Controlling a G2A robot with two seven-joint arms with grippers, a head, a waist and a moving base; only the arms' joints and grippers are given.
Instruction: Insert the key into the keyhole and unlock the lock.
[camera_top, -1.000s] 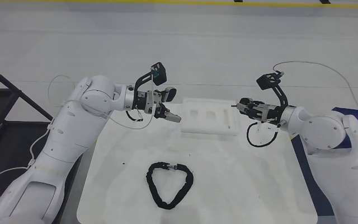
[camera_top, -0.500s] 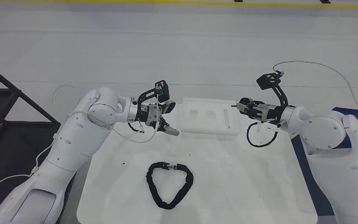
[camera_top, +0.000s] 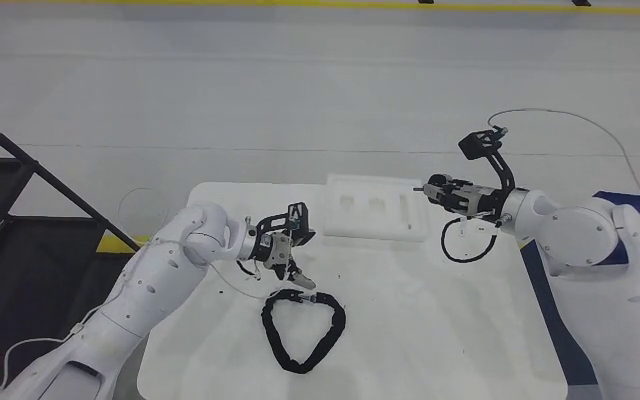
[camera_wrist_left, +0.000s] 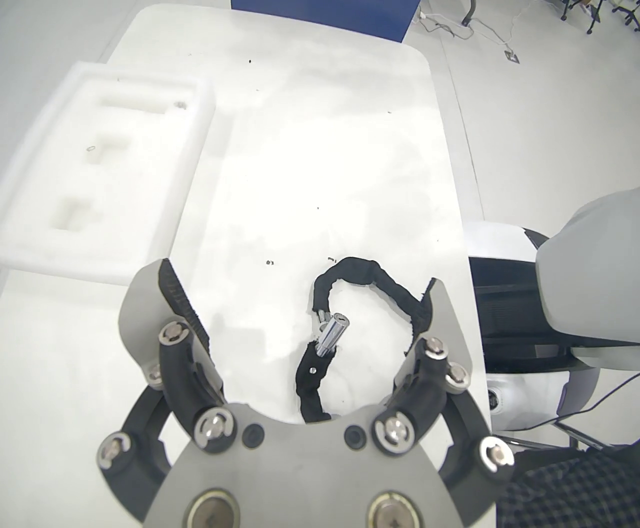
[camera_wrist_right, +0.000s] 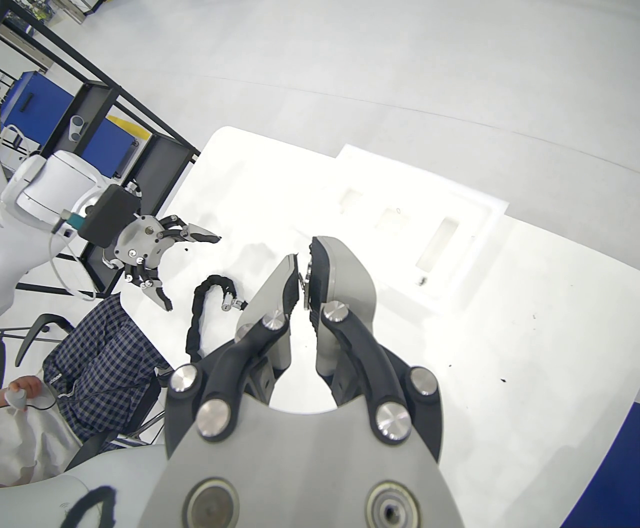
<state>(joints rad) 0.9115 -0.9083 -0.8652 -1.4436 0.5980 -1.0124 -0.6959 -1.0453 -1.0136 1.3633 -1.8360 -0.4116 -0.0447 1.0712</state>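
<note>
The left gripper (camera_wrist_left: 300, 295) hangs spread wide and empty, one finger to each side of the silver lock cylinder (camera_wrist_left: 332, 332). This looks like a stance for closing on the cylinder and steadying it. I can make out no contact yet, though one fingertip sits in line with the black chain (camera_wrist_left: 372, 277) that loops away beyond the fingers. The keyhole (camera_wrist_left: 341, 317) is on the cylinder's end face and tilts up toward this gripper, so it looks reachable once the barrel is held. The right gripper (camera_wrist_right: 302, 272) is clenched on a thin bit of metal, most likely the key (camera_wrist_right: 303, 281), which is nipped between its pads with only a sliver showing. It holds this above the table (camera_top: 430, 320) beside the white foam tray (camera_wrist_right: 415, 215). The lock lies well ahead of its fingertips, near the other gripper, probably until the cylinder is secured
</note>
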